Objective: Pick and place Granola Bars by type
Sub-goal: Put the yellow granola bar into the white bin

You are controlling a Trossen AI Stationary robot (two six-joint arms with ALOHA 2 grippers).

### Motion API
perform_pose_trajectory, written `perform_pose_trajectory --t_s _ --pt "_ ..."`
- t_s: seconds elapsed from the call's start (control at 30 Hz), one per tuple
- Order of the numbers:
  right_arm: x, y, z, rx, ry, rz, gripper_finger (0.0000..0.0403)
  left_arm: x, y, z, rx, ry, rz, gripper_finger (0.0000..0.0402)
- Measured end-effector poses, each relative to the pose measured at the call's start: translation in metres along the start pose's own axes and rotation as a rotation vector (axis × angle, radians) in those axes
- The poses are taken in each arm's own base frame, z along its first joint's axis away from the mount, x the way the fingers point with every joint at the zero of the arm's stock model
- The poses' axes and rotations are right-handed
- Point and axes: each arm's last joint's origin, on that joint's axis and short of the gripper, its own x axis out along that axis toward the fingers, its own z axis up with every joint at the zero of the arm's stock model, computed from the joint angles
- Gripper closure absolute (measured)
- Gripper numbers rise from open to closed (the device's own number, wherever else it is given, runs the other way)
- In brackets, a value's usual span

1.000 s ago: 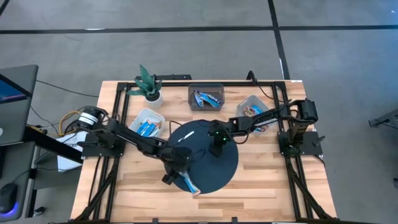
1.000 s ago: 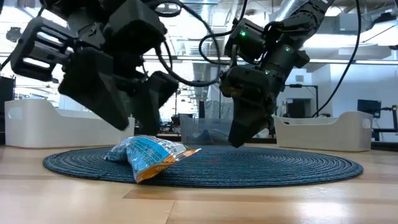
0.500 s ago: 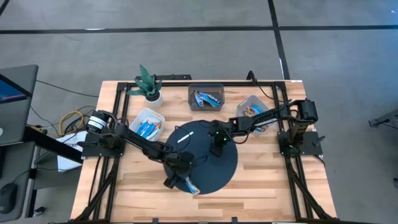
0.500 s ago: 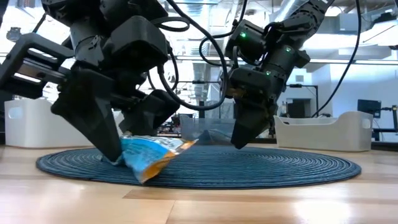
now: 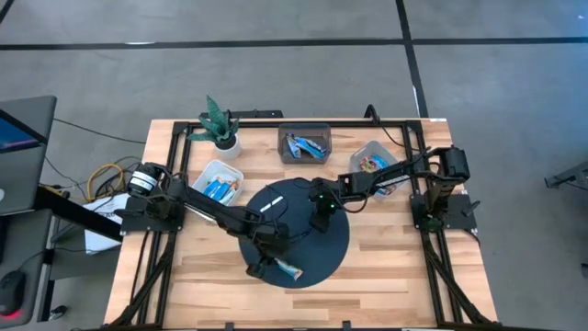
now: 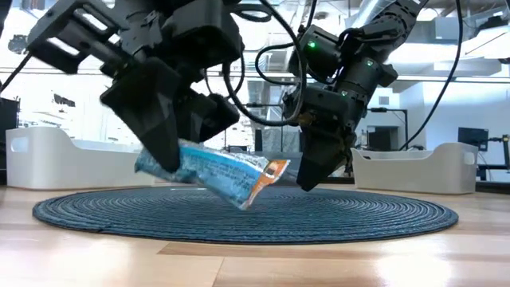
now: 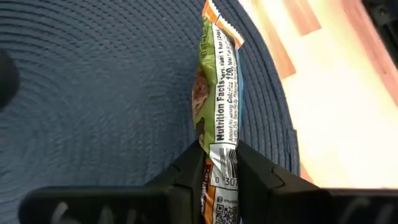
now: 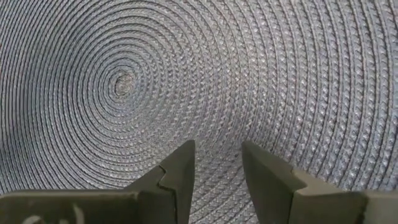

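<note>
A granola bar [image 6: 219, 170] in a blue-and-white wrapper with an orange end hangs just above the round dark-blue mat [image 6: 358, 217]. My left gripper [image 6: 171, 159] is shut on it over the mat's near part [image 5: 273, 264]. The left wrist view shows the bar [image 7: 219, 93] running away from the fingers. My right gripper [image 8: 217, 165] hovers open over the mat's far right part [image 5: 320, 217], with nothing between its fingers. A thin white stick [image 5: 273, 204] lies on the mat's far side. My left gripper pinches the bar's left end [image 7: 217, 163] between its two fingers [image 7: 186, 177]. The fingers slant down from the table's left and lie along the bar. The bar sticks out beyond the fingertips, tilted with its orange end [image 6: 271, 172] lowest, clear of the mat.
Three bins stand along the far side: a white one [image 5: 218, 181] with blue bars at left, a dark one [image 5: 304, 144] with blue bars in the middle, a white one [image 5: 372, 163] with multicoloured bars at right. A potted plant [image 5: 219, 126] stands far left.
My left gripper has come down over the bar lying crumpled on the mat, shut on its end, and risen. The bar now hangs clear of the mat, stretched out straighter and tilted orange end down.
</note>
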Motion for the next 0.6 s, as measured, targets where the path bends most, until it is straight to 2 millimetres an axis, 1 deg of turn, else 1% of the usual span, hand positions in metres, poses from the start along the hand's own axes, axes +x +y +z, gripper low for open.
perform_pose_trajectory --t_s 0.1,0.23,0.33,0.43,0.53,0.6 --pt "0.0 0.0 0.0 0.001 0.0 0.0 0.0278 -0.008 0.005 0.005 -0.009 0.057 0.023 0.0338" --pt "0.0 -0.001 0.0 0.001 0.0 -0.004 0.0278 -0.02 0.016 0.01 -0.046 0.115 0.049 0.0342" --pt "0.0 -0.001 0.0 0.001 0.0 -0.004 0.0278 -0.033 0.027 0.012 -0.078 0.172 0.08 0.0346" --pt "0.0 0.0 0.0 -0.022 0.0 -0.001 0.0278 -0.057 0.036 0.017 -0.112 0.193 0.127 0.0346" --pt "0.0 0.0 0.0 -0.048 0.005 -0.003 0.0278 -0.089 0.043 0.024 -0.133 0.153 0.211 0.0344" --pt "0.0 0.0 -0.001 -0.049 0.008 -0.004 0.0278 -0.113 0.046 0.025 -0.147 0.134 0.285 0.0344"
